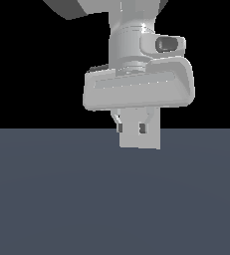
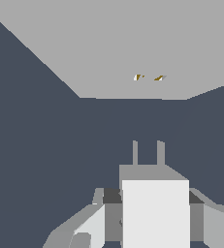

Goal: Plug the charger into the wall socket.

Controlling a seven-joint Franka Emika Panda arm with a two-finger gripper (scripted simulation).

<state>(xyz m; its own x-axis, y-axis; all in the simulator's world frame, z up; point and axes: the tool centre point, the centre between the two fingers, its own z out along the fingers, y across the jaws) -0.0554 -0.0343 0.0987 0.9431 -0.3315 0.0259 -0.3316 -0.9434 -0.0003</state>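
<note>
Charger (image 2: 155, 213) sits clamped in gripper (image 2: 152, 206), fingers (image 2: 98, 220) pressed against both its sides, so hand is closed to about the block's width. Off-white block w/ two short prongs sticking out of its far end, pointing toward wall socket (image 2: 133, 48). Socket is a light-grey flat plate w/ two tiny holes near its centre; prongs are apart from it, dark floor (image 2: 60, 145) showing between. Prongs sit roughly in line w/ the holes in wrist view. Exterior view: gripper (image 1: 139, 128) hangs from wide grey hand body (image 1: 136, 89), a pale block showing just below it, over floor, w/ black background (image 1: 32, 64) behind. Socket can be made out behind the fingers in that view.
</note>
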